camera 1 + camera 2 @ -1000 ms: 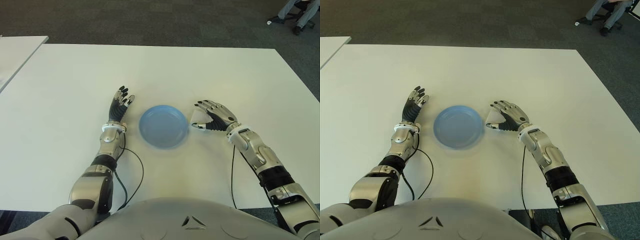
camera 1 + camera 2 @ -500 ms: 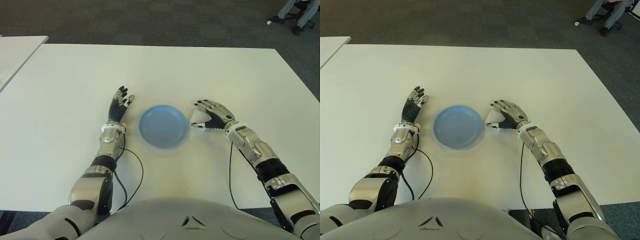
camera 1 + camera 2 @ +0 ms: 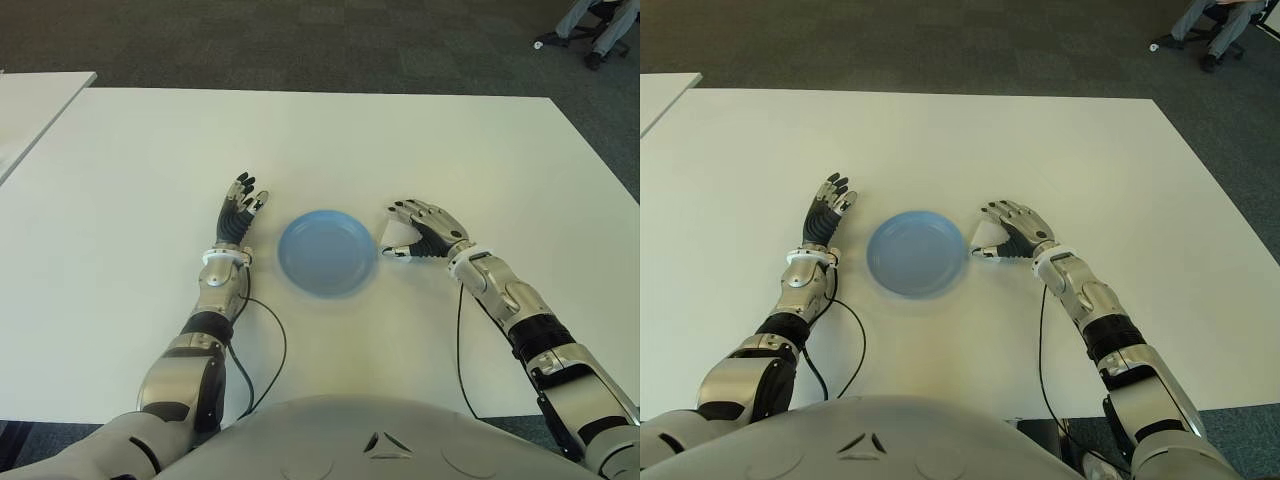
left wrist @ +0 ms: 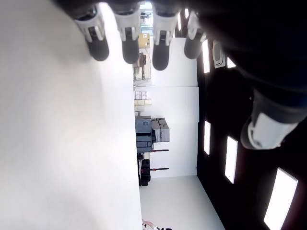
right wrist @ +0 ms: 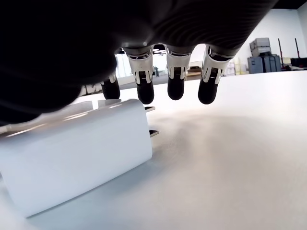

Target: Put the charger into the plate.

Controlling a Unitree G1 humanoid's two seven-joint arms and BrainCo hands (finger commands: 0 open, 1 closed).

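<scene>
A round blue plate (image 3: 327,252) lies on the white table (image 3: 400,140), midway between my two hands. Just to its right lies a white charger (image 3: 391,236), flat on the table with its prongs pointing toward the table's far side. My right hand (image 3: 416,231) arches over the charger (image 5: 76,153); its fingertips (image 5: 175,90) hang spread above the block and do not press it. My thumb shows at the charger's near side. My left hand (image 3: 238,212) shows left of the plate, fingers straight and holding nothing.
Thin black cables (image 3: 270,345) trail from both forearms across the near table. A second white table (image 3: 30,100) stands at the far left. A seated person's legs (image 3: 598,22) show on the dark carpet beyond the far right corner.
My right hand has crept slightly left over the charger and its forearm has shifted. The left hand, the plate and the charger have not moved.
</scene>
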